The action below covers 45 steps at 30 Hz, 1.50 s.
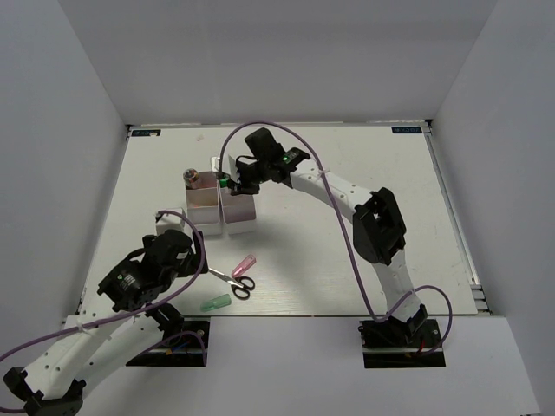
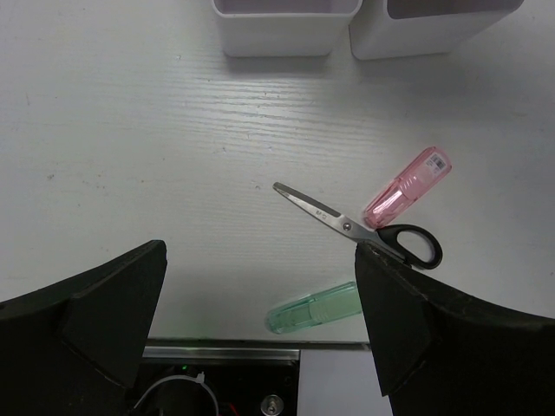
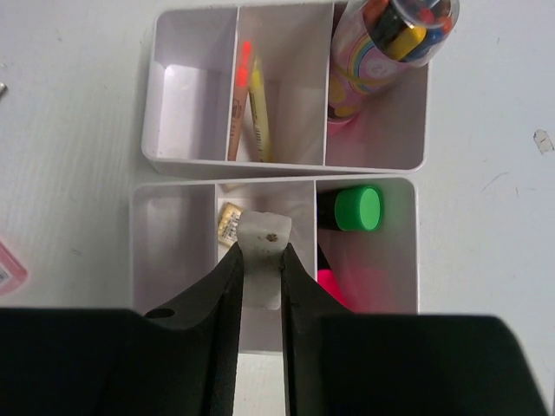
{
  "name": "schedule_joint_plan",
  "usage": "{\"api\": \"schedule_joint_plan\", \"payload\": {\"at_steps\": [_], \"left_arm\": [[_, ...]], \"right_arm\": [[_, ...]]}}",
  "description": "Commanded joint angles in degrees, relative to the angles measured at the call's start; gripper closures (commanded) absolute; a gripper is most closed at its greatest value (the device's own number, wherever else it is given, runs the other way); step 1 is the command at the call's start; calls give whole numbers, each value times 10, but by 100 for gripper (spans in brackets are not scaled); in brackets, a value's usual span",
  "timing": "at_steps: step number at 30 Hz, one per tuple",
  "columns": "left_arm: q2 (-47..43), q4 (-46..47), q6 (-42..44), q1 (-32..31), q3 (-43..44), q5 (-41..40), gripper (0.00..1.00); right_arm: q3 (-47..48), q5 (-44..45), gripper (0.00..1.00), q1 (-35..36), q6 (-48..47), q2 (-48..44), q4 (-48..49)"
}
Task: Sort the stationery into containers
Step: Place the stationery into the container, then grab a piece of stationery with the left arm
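Observation:
My right gripper (image 3: pixel 260 250) is shut on a white eraser (image 3: pixel 262 229), held over the middle compartment of the nearer white tray (image 3: pixel 173 260). That tray holds a small yellow-wrapped eraser (image 3: pixel 229 223), a green-capped highlighter (image 3: pixel 357 209) and a pink highlighter (image 3: pixel 341 284). The other tray (image 3: pixel 186 113) holds thin pink and yellow sticks (image 3: pixel 247 104) and a clear tube of coloured items (image 3: pixel 381 39). My left gripper (image 2: pixel 260 321) is open and empty above the table. Black-handled scissors (image 2: pixel 355 227), a pink marker (image 2: pixel 408 186) and a pale green marker (image 2: pixel 314 308) lie ahead of it.
In the top view the two trays (image 1: pixel 240 227) stand side by side left of centre, with the right gripper (image 1: pixel 232 184) over their far end. The scissors (image 1: pixel 234 282) and markers lie near the table's front edge (image 1: pixel 286 317), right of the left gripper (image 1: pixel 192 256).

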Motion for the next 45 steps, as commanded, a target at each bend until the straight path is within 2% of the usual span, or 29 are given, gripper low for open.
{"api": "schedule_joint_plan", "payload": {"at_steps": [1,7,9,10,13,16,19,21,22,23,24,25,27,28,29,30,31,32,33,34,35,36,38,39,40,41,42,44,45], "left_arm": [[-4,0,-7,4,-4,4,0],[-5,0,-10,3,-7,7,0],[-7,1,-13,3,-8,8,0],[-5,1,-14,3,-8,11,0],[-5,4,-17,3,-10,16,0],[4,6,-22,2,-11,26,0],[17,9,-30,3,-11,35,8],[21,19,-37,3,-13,42,41],[23,23,-39,3,-15,60,57],[24,26,-40,2,-17,66,74],[27,33,-43,3,-16,72,99],[35,41,-46,3,-17,90,100],[41,62,-52,3,-21,133,100],[52,79,-56,5,-23,168,100],[55,89,-58,2,-26,186,97],[61,111,-60,2,-31,240,76],[72,127,-68,1,-36,252,60],[80,135,-72,-8,-37,263,44],[85,146,-78,-11,-43,275,16],[92,153,-103,-15,-51,272,13],[98,160,-114,-31,-56,268,10],[101,157,-154,-38,-65,235,1],[113,158,-210,-64,-73,184,1],[119,171,-208,-73,-75,178,3],[141,191,-180,-92,-69,174,15],[153,187,-147,-102,-59,169,29],[163,180,-130,-121,-34,164,52],[217,145,-60,-128,24,202,100],[241,134,-45,-130,39,213,100]], "right_arm": [[20,16,100,3,-44,7,0],[23,47,100,4,-73,22,-17],[28,49,87,3,-77,28,-22],[29,49,72,4,-81,29,-35],[24,49,56,4,-77,21,-36],[15,41,52,4,-52,8,-30],[6,31,50,5,-34,-13,-25],[-1,19,57,6,-20,-23,-25],[-2,9,65,3,25,-39,-15],[-6,8,100,4,46,-58,-14],[-24,6,100,3,67,-67,-9],[-30,43,100,1,155,-93,17],[-73,85,100,1,256,-151,29],[-88,156,95,-4,292,-167,42],[-101,163,67,-7,337,-196,42],[-147,162,19,-19,352,-222,26],[-166,151,10,-23,359,-233,2],[-184,116,10,-45,363,-259,-21],[-255,83,15,-51,365,-285,-31],[-283,70,42,-57,365,-298,-40],[-310,58,91,-77,378,-330,-36],[-337,60,100,-84,391,-362,-30],[-443,40,100,-108,404,-414,15],[-464,39,100,-114,412,-442,25],[-506,32,67,-123,416,-455,33],[-515,17,54,-124,419,-483,33],[-526,10,50,-131,428,-491,33],[-546,-2,56,-144,438,-518,36],[-552,-1,60,-152,452,-525,50]]}}
